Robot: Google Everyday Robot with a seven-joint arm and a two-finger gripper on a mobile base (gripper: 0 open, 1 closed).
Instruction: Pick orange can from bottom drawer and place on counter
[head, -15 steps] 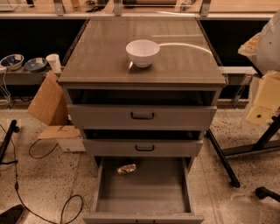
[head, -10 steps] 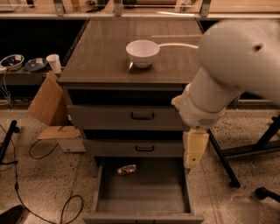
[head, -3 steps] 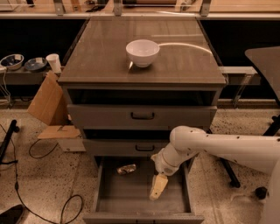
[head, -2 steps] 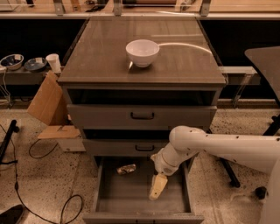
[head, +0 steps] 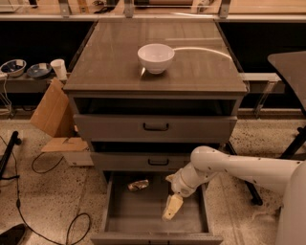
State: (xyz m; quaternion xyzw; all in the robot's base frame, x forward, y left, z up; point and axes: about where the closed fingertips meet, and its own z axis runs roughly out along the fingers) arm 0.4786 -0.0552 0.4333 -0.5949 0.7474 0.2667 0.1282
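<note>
Arm [head: 244, 168]: was white, stretched out low, bent at the wrist [head: 184, 182].
Gripper [head: 172, 207]: hung below the wrist, pointing down.

Readable text: none anywhere in view.
orange can [head: 138, 184]: mottled print, no legible lettering; lies apart from the gripper, up and to its left in the camera view.
gripper [head: 172, 208]: unmarked; hangs inside the bottom drawer [head: 143, 216], above its floor.

Speckled terrazzo floor [head: 48, 196], cardboard [head: 52, 112] leaning on the left, a low shelf [head: 33, 83] with a white cup [head: 60, 68]. Pale wooden ledge [head: 267, 7] along the back, warm dim light. The gripper [head: 172, 206] hangs over the bottom drawer [head: 138, 213].
</note>
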